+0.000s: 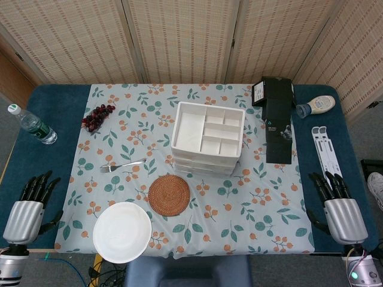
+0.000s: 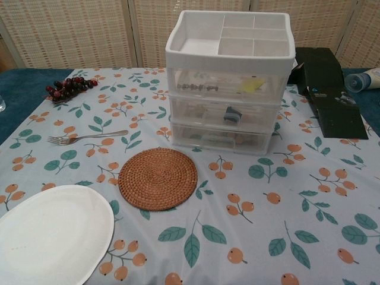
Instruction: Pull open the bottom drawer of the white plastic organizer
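The white organizer (image 2: 228, 83) stands at the far centre of the bench (image 1: 24, 155), on the floral cloth (image 2: 297, 214), w/ its three clear drawers all pushed in; the bottom drawer (image 2: 222, 140) is flush w/ the others and its front faces the near side. The top tray has several compartments. Just near-left of the organizer lies a round woven mat (image 2: 158, 178), and further near-left a white plate (image 2: 50, 231). A fork (image 1: 122, 165) lies left of the organizer, and dark grapes (image 1: 97, 117) are at the far left. To the right are a black box (image 1: 276, 119), a bottle lying down (image 1: 316, 106) and a white stand (image 1: 326, 152). A water bottle (image 1: 31, 125) stands at the left edge. The left hand (image 1: 29, 209) and the right hand (image 1: 338, 206) rest at the near corners, well apart from the organizer, fingers straight and spread, grasping nothing.
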{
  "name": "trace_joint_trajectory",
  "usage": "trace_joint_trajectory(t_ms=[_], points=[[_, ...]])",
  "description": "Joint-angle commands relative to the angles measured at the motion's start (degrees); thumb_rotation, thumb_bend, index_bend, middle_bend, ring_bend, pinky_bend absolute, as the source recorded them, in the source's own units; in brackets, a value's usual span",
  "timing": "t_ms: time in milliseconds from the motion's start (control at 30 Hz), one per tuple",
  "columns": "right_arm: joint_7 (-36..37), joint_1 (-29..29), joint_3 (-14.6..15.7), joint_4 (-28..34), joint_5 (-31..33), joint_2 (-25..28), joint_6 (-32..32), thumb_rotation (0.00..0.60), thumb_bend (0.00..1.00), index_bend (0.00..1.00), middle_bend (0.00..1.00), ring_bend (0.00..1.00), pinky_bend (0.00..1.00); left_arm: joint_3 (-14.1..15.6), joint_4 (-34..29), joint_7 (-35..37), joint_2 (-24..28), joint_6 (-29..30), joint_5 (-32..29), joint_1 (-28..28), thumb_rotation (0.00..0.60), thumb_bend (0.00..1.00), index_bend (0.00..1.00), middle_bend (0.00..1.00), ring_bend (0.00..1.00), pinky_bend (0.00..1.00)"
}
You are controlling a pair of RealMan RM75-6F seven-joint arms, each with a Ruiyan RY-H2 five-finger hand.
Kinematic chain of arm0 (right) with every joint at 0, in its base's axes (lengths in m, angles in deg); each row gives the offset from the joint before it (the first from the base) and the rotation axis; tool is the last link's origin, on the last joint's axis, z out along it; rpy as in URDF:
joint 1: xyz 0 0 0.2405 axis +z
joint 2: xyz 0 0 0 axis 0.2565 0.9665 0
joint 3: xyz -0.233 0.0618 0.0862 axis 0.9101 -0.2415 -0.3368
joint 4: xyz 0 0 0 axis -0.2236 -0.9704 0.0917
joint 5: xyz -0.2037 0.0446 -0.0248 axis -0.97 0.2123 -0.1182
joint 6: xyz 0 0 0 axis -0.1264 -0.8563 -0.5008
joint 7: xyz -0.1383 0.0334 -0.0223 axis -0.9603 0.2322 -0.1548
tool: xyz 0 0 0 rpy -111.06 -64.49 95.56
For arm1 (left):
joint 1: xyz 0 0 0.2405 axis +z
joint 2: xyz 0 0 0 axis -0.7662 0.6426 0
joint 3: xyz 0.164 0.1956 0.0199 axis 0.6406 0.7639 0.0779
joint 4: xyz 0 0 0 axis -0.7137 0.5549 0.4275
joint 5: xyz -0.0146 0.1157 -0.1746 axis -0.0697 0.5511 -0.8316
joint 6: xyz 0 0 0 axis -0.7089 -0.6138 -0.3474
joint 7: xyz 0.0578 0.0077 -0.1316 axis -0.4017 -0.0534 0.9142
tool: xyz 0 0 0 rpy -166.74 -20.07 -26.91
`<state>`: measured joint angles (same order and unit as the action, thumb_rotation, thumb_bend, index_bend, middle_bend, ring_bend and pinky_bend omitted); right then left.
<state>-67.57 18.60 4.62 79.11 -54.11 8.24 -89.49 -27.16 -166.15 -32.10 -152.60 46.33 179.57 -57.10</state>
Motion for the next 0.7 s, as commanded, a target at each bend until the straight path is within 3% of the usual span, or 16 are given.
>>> trace_joint_trajectory(t_ms=[33, 300, 433, 700], points=[[0.5, 0.0, 0.0, 0.3, 0.1, -0.1, 0.2, 0.600, 0.32, 0.07, 0.10, 0.00, 0.01, 0.1, 0.1, -0.1, 0.0, -0.3, -0.1, -0.1, 0.600, 0.29, 0.11, 0.00, 0.02, 0.06], [5.5, 0.5, 0.2, 1.2, -1.5, -1.8, 1.1, 0.600, 0.33, 0.07, 0.14, 0.00, 0.02, 0.4, 0.2, 0.3, 0.2, -0.5, -0.3, 0.1, 0.600, 0.29, 0.11, 0.00, 0.02, 0.06], [14.6, 2.7, 0.0, 2.6, -0.6, -3.8, 4.9, 0.600, 0.34, 0.07, 0.26, 0.12, 0.22, 0.4, 0.1, 0.6, 0.3, -0.2, -0.2, 0.3, 0.600, 0.29, 0.11, 0.00, 0.02, 0.06], [44.0, 10.3, -2.5, 6.0, 7.0, -4.5, 21.0, 0.600, 0.39, 0.06, 0.45, 0.50, 0.67, 0.7, 0.2, 0.7, 0.4, 0.0, -0.2, 0.6, 0.600, 0.29, 0.11, 0.00, 0.02, 0.06]])
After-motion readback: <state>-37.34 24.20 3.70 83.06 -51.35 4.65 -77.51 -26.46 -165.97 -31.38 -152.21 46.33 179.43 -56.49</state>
